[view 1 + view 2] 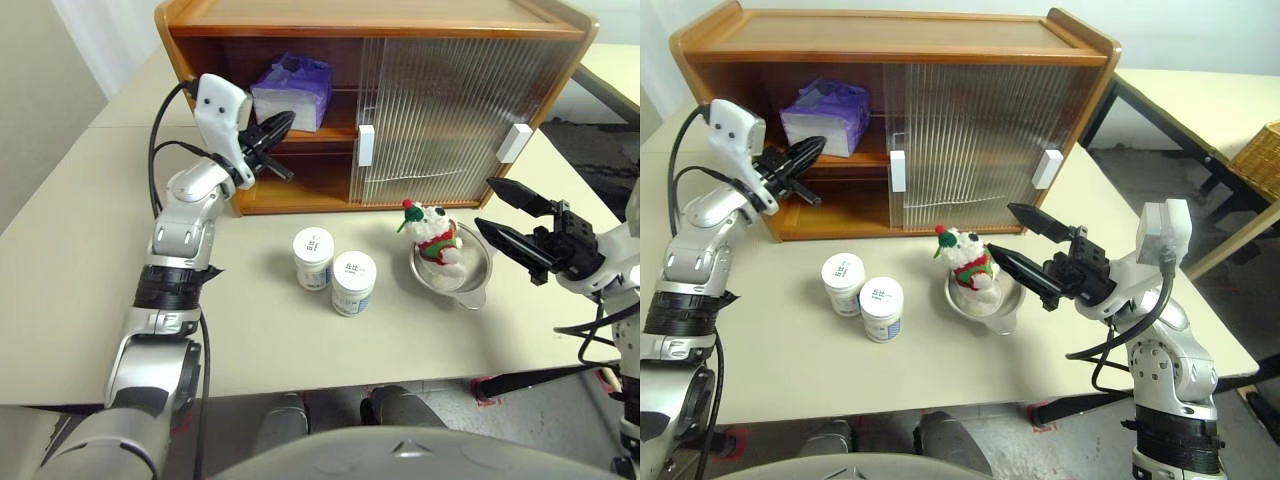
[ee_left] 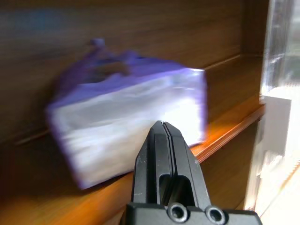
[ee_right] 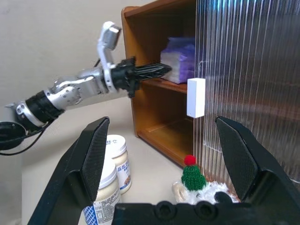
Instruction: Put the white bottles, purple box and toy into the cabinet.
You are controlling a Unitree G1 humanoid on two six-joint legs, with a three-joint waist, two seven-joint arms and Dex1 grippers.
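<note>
The purple box (image 1: 291, 90) lies on the upper shelf of the wooden cabinet (image 1: 370, 25), at its open left side. My left gripper (image 1: 282, 126) is shut and empty, its tips right at the box's front face (image 2: 131, 126). Two white bottles (image 1: 313, 257) (image 1: 353, 282) stand side by side on the table in front of the cabinet. The toy (image 1: 436, 236), a white plush with a green hat, sits in a steel bowl (image 1: 452, 272) to their right. My right gripper (image 1: 498, 213) hovers open to the right of the bowl, holding nothing.
The cabinet's ribbed sliding doors (image 1: 445, 110) with white handles (image 1: 366, 144) cover its right part; the left part stands open. A second table (image 1: 1200, 100) and a wicker basket (image 1: 1258, 160) are off to the right. The table's right edge lies below my right arm.
</note>
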